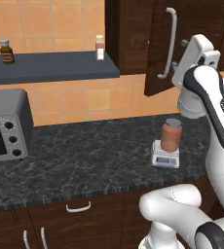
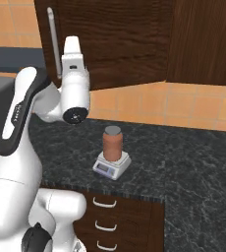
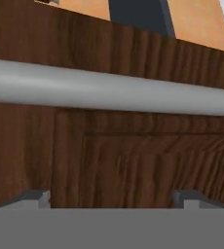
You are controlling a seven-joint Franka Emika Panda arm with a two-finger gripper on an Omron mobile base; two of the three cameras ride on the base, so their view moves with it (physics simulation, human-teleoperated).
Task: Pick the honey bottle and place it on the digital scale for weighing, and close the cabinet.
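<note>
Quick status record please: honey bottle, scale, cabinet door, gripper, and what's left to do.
honey bottle: upright on the digital scale
cabinet: door ajar, swung out from the cabinet face
door handle: silver bar, close ahead of the gripper in the hand view
gripper: open, raised at the door, fingers apart, gripping nothing
shelf: small brown bottle and small jar
remaining: close the cabinet

A grey toaster oven (image 1: 7, 126) with dark knobs sat on the black marbled counter (image 1: 84, 155). A small brown bottle (image 1: 6, 51) and white-capped bottle (image 1: 100, 47) stood on the blue-grey shelf (image 1: 50, 68).
</note>
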